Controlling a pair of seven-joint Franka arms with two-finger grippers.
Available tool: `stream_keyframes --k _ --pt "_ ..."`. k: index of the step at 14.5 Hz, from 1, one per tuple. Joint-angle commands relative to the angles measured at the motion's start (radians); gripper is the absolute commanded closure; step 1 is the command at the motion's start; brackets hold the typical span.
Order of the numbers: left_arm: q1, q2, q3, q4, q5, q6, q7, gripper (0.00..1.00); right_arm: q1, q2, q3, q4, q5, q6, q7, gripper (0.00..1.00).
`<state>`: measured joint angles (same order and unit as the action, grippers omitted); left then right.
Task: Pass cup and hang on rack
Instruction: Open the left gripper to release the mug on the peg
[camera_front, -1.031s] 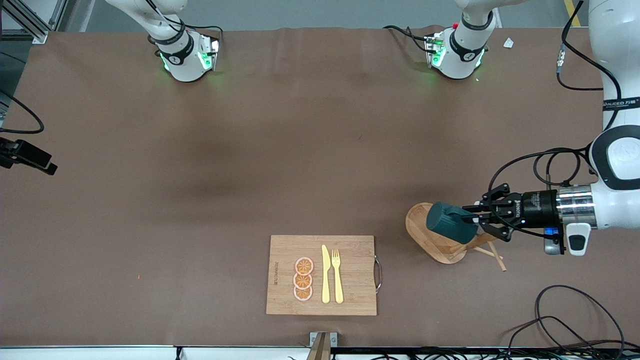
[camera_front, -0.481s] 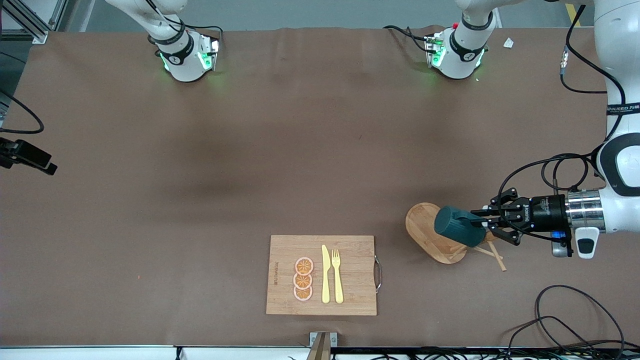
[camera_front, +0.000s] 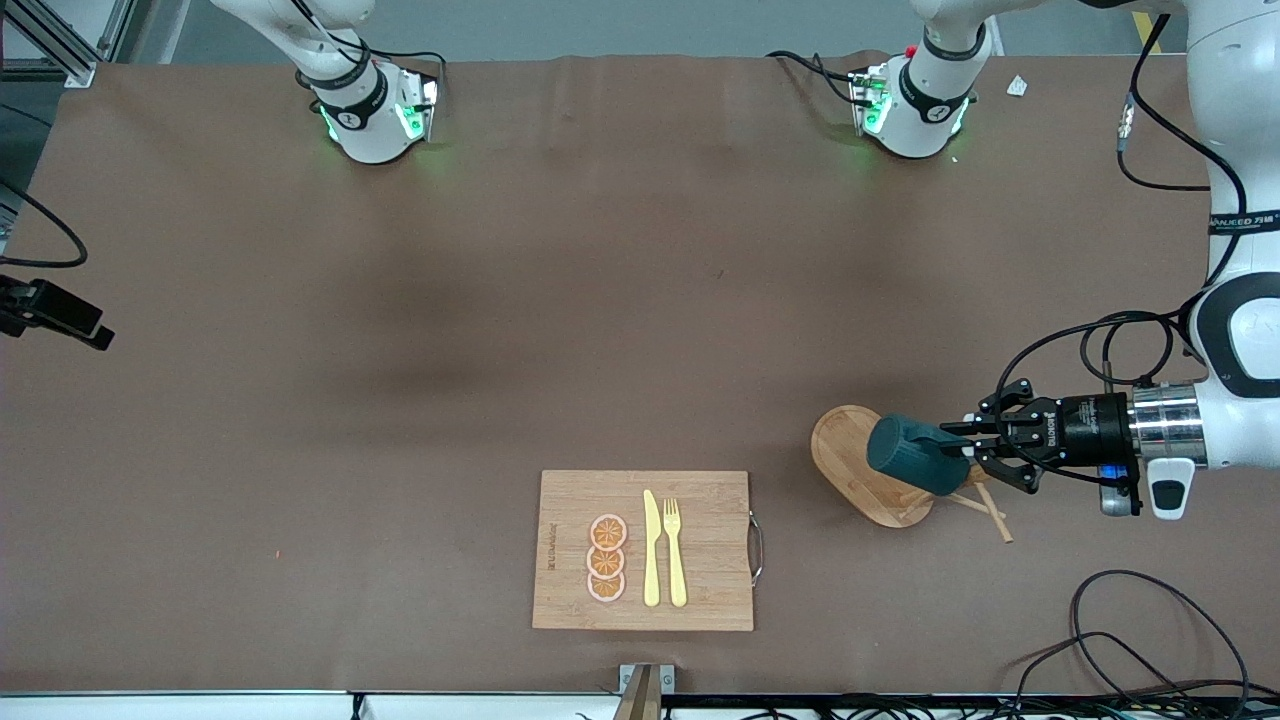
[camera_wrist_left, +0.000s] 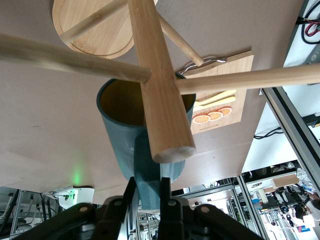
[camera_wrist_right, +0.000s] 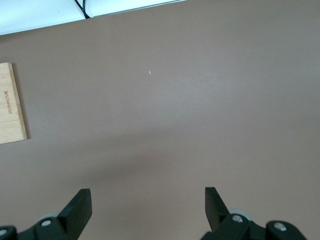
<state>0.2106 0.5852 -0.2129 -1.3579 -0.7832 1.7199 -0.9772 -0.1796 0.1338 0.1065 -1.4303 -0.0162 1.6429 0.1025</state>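
Progress first: the pass looks done, since my left tool (camera_front: 962, 449) has the cup (camera_front: 908, 455), pinched tight on its small side handle, and I am holding it tipped on its side on the rack (camera_front: 865, 470). In the left wrist view the rack's central post (camera_wrist_left: 159, 80) crosses the cup's open mouth, with thin pegs (camera_wrist_left: 70, 56) running just past the rim. The handle is in my fingers (camera_wrist_left: 167, 197) and the cup is already on the rack, so releasing it is what is left: let go, then back away. I judge that the post and crossing pegs are what to mind as I back away; the cup's rim is close against them and could knock the rack on its oval base.

Nearer the front camera, toward the right arm's end of the counter (camera_front: 400, 400), lies a wooden cutting board (camera_front: 643, 550) with a yellow knife (camera_front: 651, 550), a fork (camera_front: 676, 550) and three orange slices (camera_front: 607, 558), well apart from the rack. Loose black cables (camera_front: 1150, 630) lie at the counter's edge near my left arm.

My right tool (camera_wrist_right: 145, 210) waits with its jaws spread wide, empty, over bare counter.
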Motion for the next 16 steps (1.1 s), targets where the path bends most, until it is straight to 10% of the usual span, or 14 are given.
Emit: stream_keyframes --k 1,7,12,16 --pt "0.001 0.002 -0.003 0.000 -0.019 0.006 0.000 0.94 -0.017 -0.011 0.013 -0.004 -0.011 -0.003 -0.003 0.00" --pt "0.001 0.027 -0.002 0.006 -0.019 0.018 -0.012 0.67 -0.018 -0.010 0.013 -0.004 -0.011 -0.002 -0.003 0.00" --pt "0.000 -0.017 -0.006 0.011 -0.011 0.018 -0.038 0.03 -0.018 -0.010 0.013 -0.004 -0.011 -0.002 -0.003 0.00" --pt "-0.037 -0.079 -0.011 0.022 0.014 0.017 -0.071 0.00 -0.018 -0.010 0.013 -0.004 -0.011 -0.002 -0.003 0.00"
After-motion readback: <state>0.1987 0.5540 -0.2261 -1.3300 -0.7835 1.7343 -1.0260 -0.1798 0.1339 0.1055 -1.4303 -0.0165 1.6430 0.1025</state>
